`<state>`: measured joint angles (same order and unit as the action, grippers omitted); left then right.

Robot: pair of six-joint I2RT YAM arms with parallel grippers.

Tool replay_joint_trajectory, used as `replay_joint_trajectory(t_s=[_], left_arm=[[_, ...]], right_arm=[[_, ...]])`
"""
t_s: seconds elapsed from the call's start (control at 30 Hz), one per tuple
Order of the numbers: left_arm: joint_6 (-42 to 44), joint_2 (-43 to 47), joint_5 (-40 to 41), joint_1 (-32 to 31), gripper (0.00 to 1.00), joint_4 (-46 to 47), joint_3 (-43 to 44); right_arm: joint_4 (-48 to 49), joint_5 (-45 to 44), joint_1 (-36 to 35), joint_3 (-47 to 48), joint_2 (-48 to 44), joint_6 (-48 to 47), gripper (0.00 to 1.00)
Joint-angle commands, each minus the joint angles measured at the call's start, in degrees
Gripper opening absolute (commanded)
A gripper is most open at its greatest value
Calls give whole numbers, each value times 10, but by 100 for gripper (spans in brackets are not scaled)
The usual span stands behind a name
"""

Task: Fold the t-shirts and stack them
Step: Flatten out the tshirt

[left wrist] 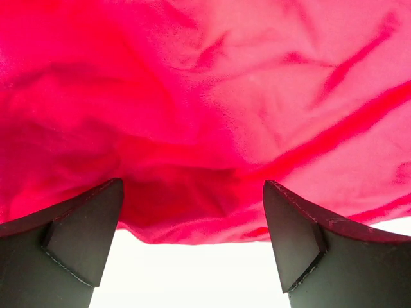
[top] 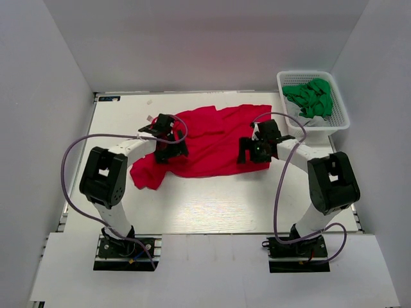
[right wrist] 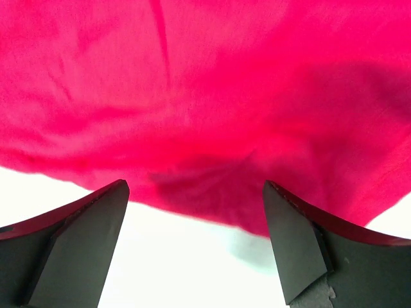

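A bright red t-shirt (top: 205, 144) lies crumpled and partly spread on the white table (top: 212, 205). My left gripper (top: 168, 149) hangs over the shirt's left part, jaws wide open and empty; in the left wrist view the red fabric (left wrist: 212, 115) fills the frame and its hem edge runs between the fingers (left wrist: 83, 237). My right gripper (top: 252, 154) hangs over the shirt's right edge, open and empty; in the right wrist view the red cloth (right wrist: 212, 96) ends just ahead of the fingers (right wrist: 295, 244).
A white lattice basket (top: 338, 122) stands at the back right with a green garment (top: 310, 96) bunched inside. White walls close in the table on three sides. Purple cables loop from both arms.
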<state>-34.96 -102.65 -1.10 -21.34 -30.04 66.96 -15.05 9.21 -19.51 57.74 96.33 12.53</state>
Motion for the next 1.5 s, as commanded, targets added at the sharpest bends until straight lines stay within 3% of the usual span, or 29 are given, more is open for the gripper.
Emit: replay_joint_trajectory(t_s=[0.0,0.23,0.4,0.67,0.8,0.97,1.2,1.47], left_arm=[[2,34,-14,-5,99,23,-3],[30,-11,-55,-23,99,31,90],[70,-58,-141,-64,99,89,143],[89,-279,-179,-109,99,53,378],[84,-335,-184,-109,99,40,466],[73,-367,-151,-109,99,34,478],[67,-388,-75,-109,99,-20,478],[51,-407,-58,-104,99,-49,470]], right_arm=[[27,37,0,-28,-18,-26,90],[-3,33,-4,-25,-24,-31,90],[16,11,-4,-34,-79,-36,90],[49,6,0,1,-42,-24,90],[70,11,1,5,-12,-5,90],[78,11,3,-5,21,6,90],[54,-2,-1,-103,3,28,90],[-41,-33,-4,-285,-219,148,90]])
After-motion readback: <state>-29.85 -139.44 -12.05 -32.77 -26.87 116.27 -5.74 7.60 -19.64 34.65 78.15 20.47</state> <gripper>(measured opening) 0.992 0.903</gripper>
